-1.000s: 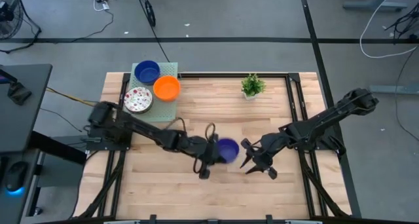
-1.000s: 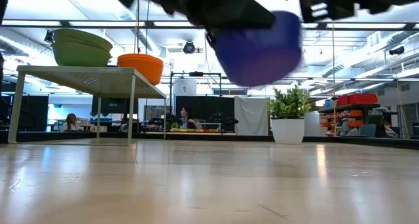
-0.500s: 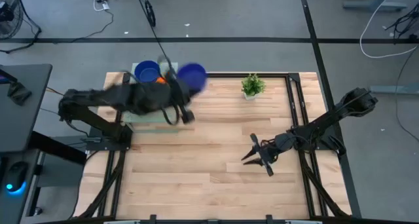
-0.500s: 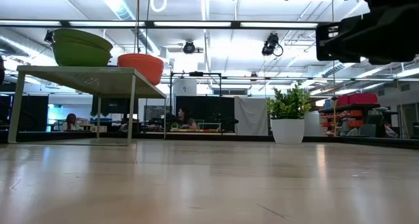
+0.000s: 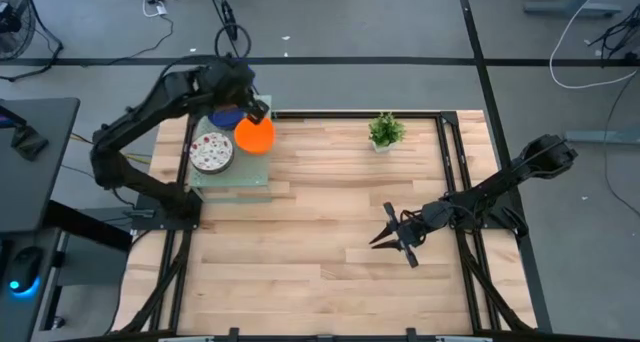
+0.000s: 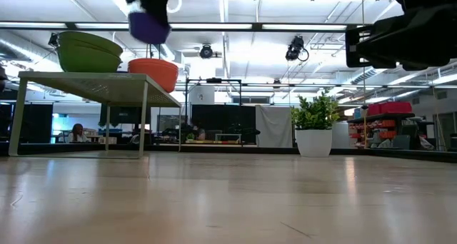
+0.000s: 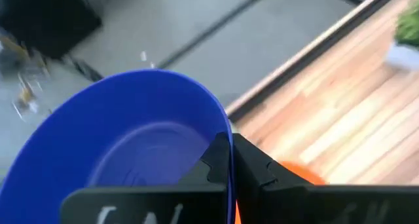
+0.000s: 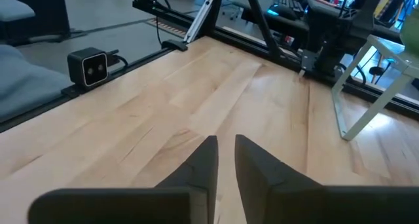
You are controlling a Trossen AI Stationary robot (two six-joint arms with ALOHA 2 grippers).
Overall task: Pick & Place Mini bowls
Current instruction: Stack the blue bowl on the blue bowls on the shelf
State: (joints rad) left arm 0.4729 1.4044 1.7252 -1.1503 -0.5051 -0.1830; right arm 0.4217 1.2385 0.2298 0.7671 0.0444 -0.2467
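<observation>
The wooden table (image 5: 330,232) is bare at its centre now; half a second ago my left arm was only nearing the rack. The left gripper (image 7: 229,160) is clamped on the rim of a blue bowl (image 7: 131,145), held above the green rack (image 5: 232,172) at the table's far left corner, over another blue bowl (image 5: 226,116) beside the orange bowl (image 5: 254,135) and speckled bowl (image 5: 211,153). I judge release comes next. The right gripper (image 5: 393,238) waits right of centre, fingers nearly together, holding nothing.
</observation>
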